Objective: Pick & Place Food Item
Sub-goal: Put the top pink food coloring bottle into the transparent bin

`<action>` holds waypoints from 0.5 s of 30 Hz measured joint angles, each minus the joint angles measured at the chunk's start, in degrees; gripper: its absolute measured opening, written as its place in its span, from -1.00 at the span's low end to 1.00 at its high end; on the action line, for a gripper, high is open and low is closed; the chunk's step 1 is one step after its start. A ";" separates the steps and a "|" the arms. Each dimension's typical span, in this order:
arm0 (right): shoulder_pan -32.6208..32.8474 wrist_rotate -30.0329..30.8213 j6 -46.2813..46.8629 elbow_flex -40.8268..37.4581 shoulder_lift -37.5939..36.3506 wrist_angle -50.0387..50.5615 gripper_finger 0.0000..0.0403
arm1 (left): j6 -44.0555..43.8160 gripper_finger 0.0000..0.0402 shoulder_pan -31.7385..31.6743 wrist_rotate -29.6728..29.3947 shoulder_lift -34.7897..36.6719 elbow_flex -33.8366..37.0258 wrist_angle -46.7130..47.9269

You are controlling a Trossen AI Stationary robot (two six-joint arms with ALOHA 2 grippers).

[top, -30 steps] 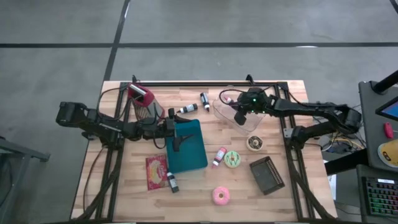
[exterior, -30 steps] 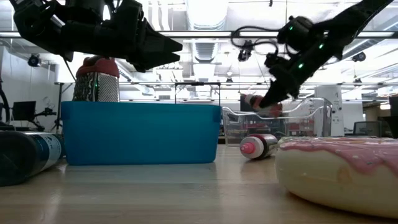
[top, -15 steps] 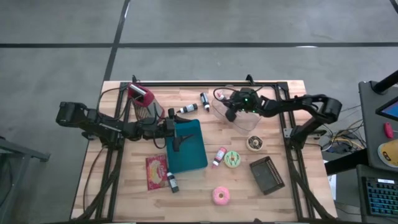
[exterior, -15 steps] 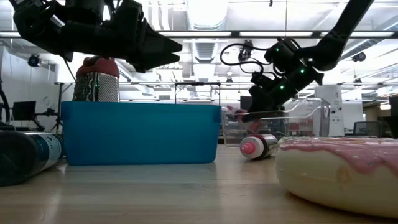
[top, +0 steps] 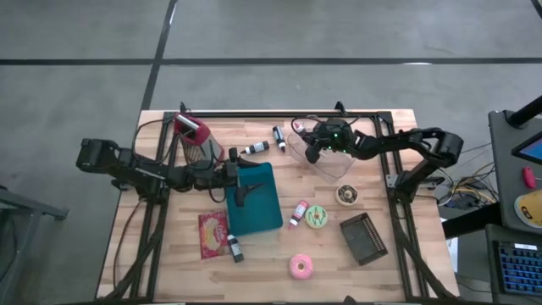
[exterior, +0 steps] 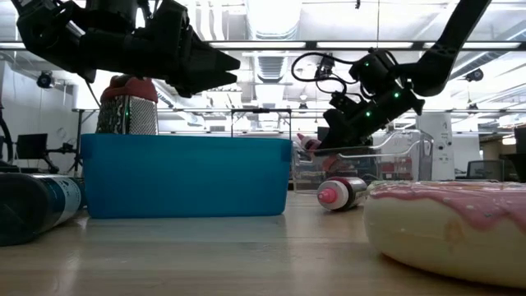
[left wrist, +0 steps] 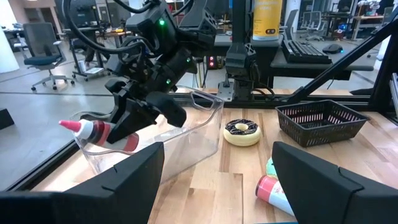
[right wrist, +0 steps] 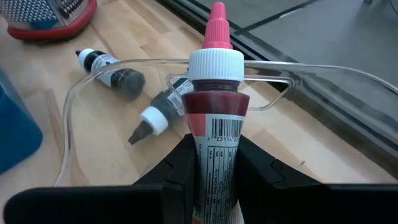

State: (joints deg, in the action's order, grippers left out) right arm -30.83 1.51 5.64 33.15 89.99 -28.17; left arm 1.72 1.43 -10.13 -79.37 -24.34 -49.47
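Right hand (top: 310,149) is pinching a dark-red squeeze bottle with white collar, pink nozzle and barcode label (right wrist: 214,118), holding it tilted over the clear plastic bin (top: 337,163) at 1 o'clock on the wooden bench (top: 279,254), nozzle poking past the bin's rim. Left hand (top: 240,180) is hovering spread over the blue rectangular tub (top: 262,212) near bench centre.
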 joint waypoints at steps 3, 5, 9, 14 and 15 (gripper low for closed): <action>0.02 0.01 0.22 0.00 0.09 -0.88 -0.63 | 0.00 0.52 0.01 0.00 0.00 0.02 -0.01; 0.02 0.01 0.23 0.13 0.09 -1.15 -0.62 | -0.13 0.52 0.00 0.00 0.00 0.02 -0.01; 0.02 0.12 0.21 0.17 0.09 -1.15 -0.58 | -0.22 0.52 0.01 0.00 0.00 0.02 -0.01; -0.07 0.12 0.21 0.17 0.09 -1.13 -0.52 | -0.22 0.52 0.02 0.00 0.00 0.02 -0.01; -0.13 0.12 0.21 0.17 0.09 -1.13 -0.51 | -0.22 0.52 0.00 0.00 0.00 0.02 -0.01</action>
State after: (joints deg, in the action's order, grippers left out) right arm -30.96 1.63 5.85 33.32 90.08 -29.30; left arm 1.50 1.43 -10.13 -79.37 -24.32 -49.47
